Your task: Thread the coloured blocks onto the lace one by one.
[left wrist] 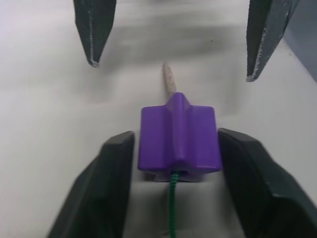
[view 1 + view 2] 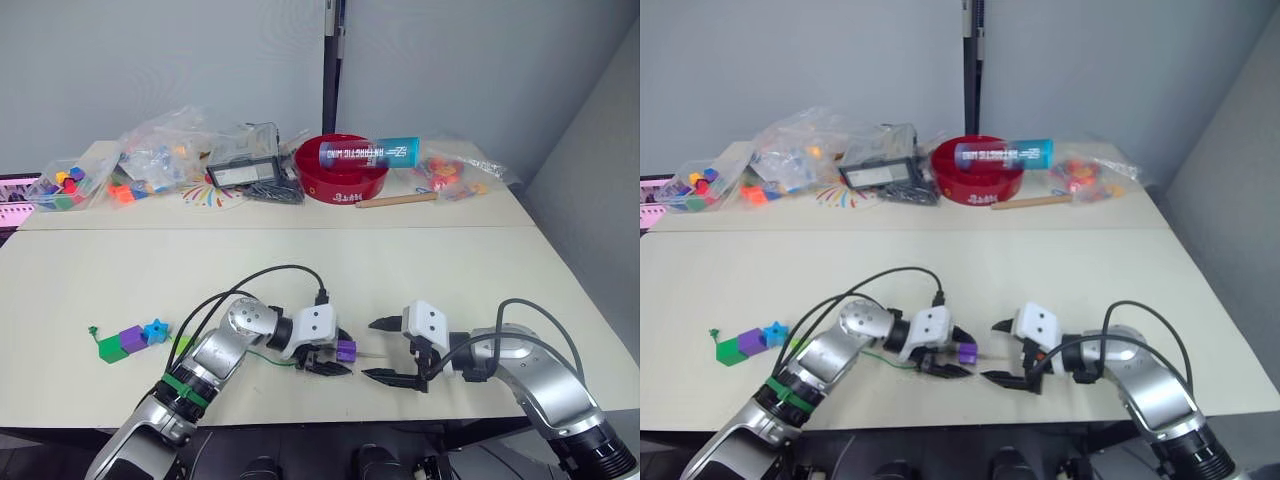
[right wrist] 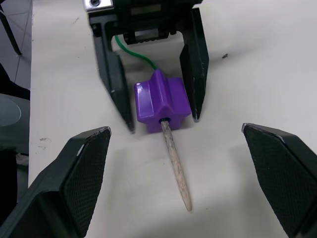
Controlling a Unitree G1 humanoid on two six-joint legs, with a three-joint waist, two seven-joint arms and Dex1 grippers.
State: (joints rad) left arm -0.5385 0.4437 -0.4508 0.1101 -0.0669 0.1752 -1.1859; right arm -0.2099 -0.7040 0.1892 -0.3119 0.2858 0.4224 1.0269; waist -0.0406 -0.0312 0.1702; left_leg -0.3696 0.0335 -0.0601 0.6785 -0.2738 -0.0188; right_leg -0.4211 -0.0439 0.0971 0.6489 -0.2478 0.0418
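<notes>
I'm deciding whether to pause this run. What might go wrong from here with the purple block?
The left gripper is closing around the purple block, but may not pin it yet; it may slide back off the lace's stiff tip. The open right gripper must close on that thin tip lying flat on the table and may miss it.

A pale worktop (image 2: 420, 270) carries a threaded purple block (image 2: 346, 350) near its front edge, four joined blocks (image 2: 130, 339) left, clutter behind.

Silver arms, black claws, looping black cables
</notes>
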